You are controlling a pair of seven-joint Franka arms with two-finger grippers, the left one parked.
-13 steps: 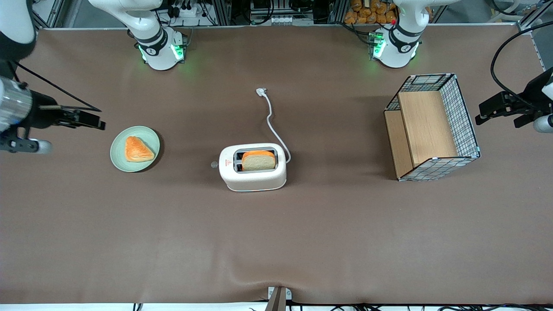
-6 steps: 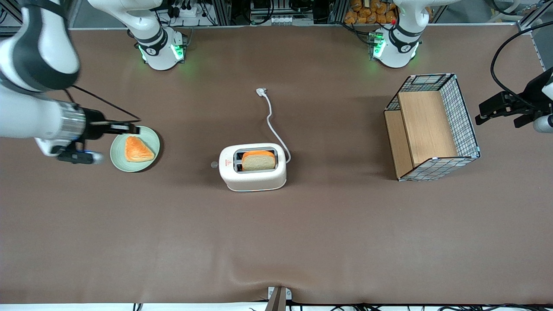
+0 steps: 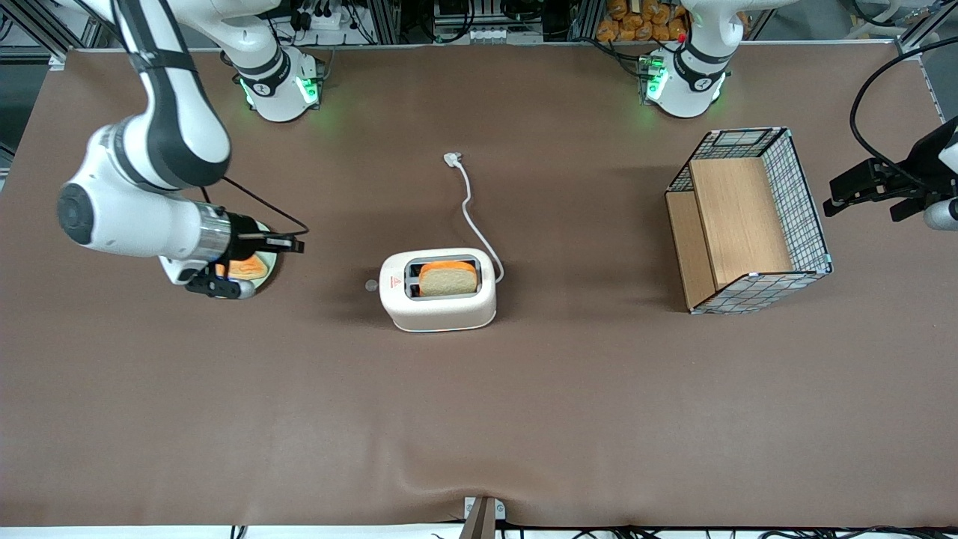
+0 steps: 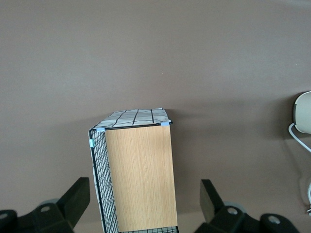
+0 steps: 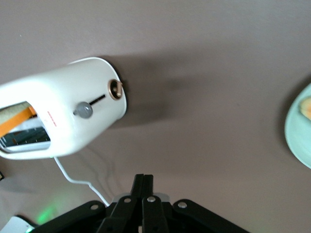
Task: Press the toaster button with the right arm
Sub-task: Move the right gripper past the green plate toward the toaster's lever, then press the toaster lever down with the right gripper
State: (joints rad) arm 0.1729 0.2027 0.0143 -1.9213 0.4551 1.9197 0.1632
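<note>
Big brown table (image 3: 479,419), and over the working arm's end of it the right arm (image 3: 142,217) is bent low, forearm pointing steeply down toward the table. It's the only arm anywhere near the job.

The toaster (image 3: 438,292) sits mid-table, 1 slice of bread (image 3: 447,278) in a slot. Its long axis runs along the table's length, so 1 narrow end faces straight toward the working arm. That's the end that matters.

The gripper (image 3: 298,245) hangs over the green plate (image 3: 267,278) with the pastry (image 3: 245,268), fingers pressed together into 1 blunt tip and holding nothing. The wrist view shows the same: the gripper (image 5: 143,178) is closed to a single point, with the toaster (image 5: 63,116) end-on ahead of it.

The target is the toaster button (image 3: 370,285), a tiny grey knob poking out of that near narrow end, next to the red mark. From the wrist camera the toaster button (image 5: 83,109) sits on a short slot.

So here's the line-up: the button lies ahead of the tip, toward the table's middle, lower down and a shade nearer the front camera. They're well apart, with bare table between. I'd say the tip needs to close that gap and come down onto the knob.
</note>
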